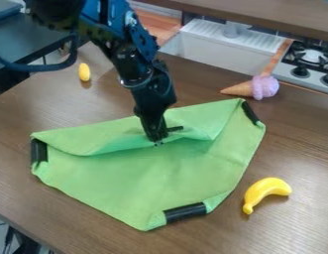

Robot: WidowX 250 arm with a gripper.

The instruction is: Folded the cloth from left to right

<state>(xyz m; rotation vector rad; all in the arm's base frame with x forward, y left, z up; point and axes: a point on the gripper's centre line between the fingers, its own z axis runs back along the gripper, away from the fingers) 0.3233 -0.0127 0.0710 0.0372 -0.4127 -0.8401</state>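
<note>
The gripper (157, 141) hangs from the upper left over the middle of the green cloth (153, 178), at the edge of its folded part. That far part of the cloth lies doubled over toward the front, with a raised, wavy edge running across the middle. Black patches mark the cloth's left corner, right corner and front corner. A small dark piece sticks out just right of the gripper's tip. The gripper has hold of the cloth.
A yellow banana (265, 192) lies right of the cloth, and an ice cream cone (255, 88) beyond its right corner. At the back left is a small yellow object (84, 72). A sink (222, 44) and stove (310, 62) stand behind the table (305, 144).
</note>
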